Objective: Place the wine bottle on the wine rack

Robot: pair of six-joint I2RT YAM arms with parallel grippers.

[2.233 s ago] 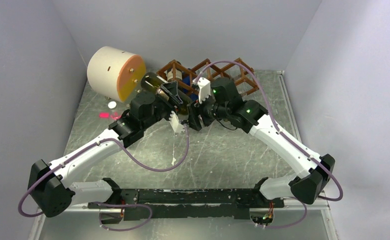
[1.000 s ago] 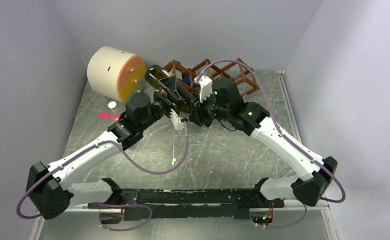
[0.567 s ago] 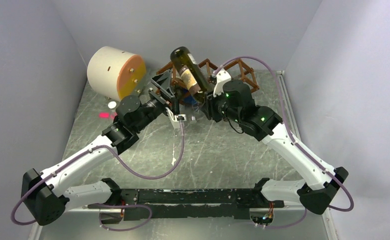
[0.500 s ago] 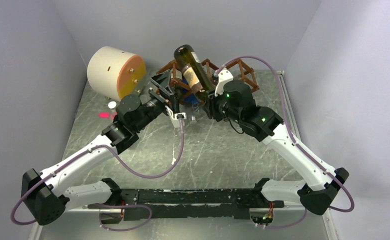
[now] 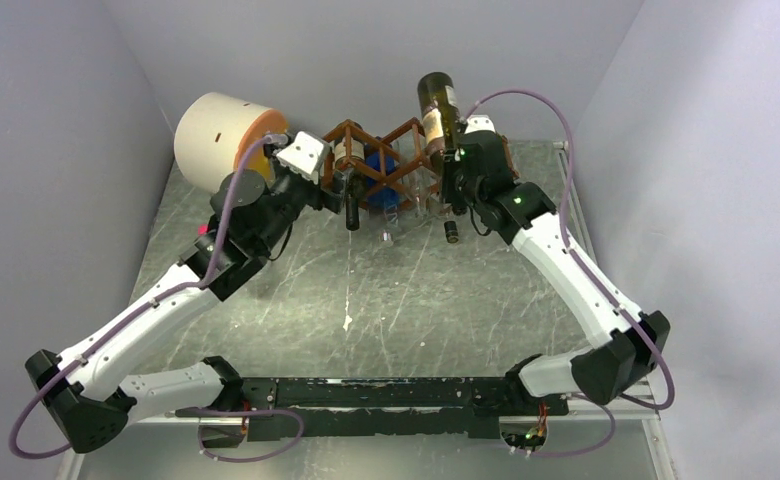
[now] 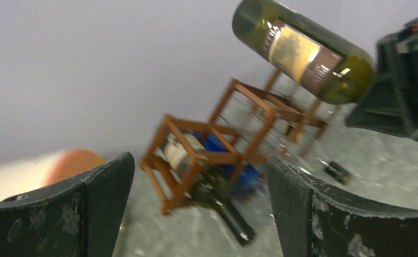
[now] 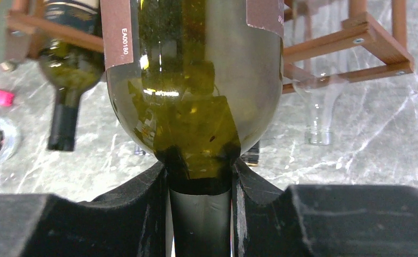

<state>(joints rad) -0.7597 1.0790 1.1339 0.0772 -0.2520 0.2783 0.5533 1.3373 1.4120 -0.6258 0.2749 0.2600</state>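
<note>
One wine bottle (image 5: 438,105) hangs base-up above the right end of the single wine rack (image 5: 402,131), its neck clamped in the right claw (image 7: 199,182). Two more bottles, one green (image 7: 70,59) and one clear (image 7: 316,115), lie in the rack's cells. The left claw (image 6: 196,176) gapes wide and empty. The near tabletop (image 5: 416,300) is bare.

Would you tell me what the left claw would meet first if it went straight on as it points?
I can't tell; depth is unclear, so whether it would meet the wine rack, the stored bottle or something beyond them stays open.
</note>
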